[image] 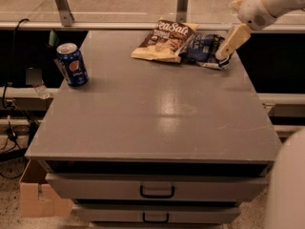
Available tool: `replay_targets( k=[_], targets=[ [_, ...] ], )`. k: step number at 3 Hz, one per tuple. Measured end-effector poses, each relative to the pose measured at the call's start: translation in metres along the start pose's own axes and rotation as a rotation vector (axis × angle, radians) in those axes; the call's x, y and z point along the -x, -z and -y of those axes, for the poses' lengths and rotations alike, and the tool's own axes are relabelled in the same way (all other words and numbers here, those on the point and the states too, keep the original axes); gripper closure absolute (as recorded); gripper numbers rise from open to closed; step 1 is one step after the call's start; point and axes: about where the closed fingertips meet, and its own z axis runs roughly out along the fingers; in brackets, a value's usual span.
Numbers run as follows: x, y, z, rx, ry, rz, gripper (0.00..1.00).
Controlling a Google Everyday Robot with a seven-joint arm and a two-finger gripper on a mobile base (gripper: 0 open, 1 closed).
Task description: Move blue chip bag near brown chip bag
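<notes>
Blue bag [202,47], brown bag [164,40], one each; gripper [224,54] at blue.

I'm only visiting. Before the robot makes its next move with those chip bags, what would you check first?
1. Blue chip bag near brown chip bag: ok, side by side, seemingly touching.
2. Gripper location: ok, at the blue bag's right end.
3. Gripper's hold on the bag: cannot tell.
4. Both bags resting on the table: ok, at its far side, the blue one close to the right edge.
5. Soda can out of the way: ok, upright at far left.
</notes>
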Motion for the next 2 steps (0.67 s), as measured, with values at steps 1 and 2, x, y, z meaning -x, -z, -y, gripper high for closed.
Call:
replay_targets(
  k=[1,2],
  targets=[
    [-0.0044,0.0446,-0.0379,0.036,0.012,0.014,0.00],
    [-0.0068,0.0467,-0.0457,0.046,0.009,0.009,0.00]
  ],
)
